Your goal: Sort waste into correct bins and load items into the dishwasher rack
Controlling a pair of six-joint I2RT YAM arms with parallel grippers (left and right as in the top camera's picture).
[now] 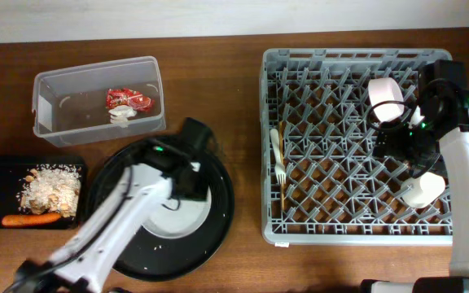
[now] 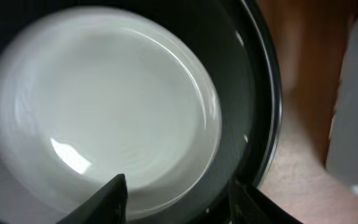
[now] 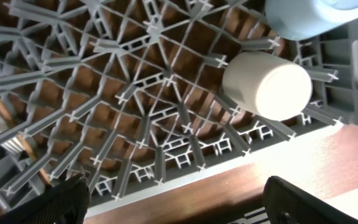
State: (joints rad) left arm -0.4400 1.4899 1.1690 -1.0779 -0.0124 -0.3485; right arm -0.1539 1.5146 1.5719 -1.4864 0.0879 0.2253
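A white plate (image 2: 104,106) is seen lying in the round black tray (image 2: 263,93); the jaws are held apart at its near rim, one dark fingertip (image 2: 110,199) over the plate; brown tabletop (image 2: 303,81) and a blurred grey shape (image 2: 356,106) are shown at right.

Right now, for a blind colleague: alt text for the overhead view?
The left gripper hovers over a white plate in a round black tray. The right gripper hangs open over a grey dishwasher rack holding a cream cup and white fork.
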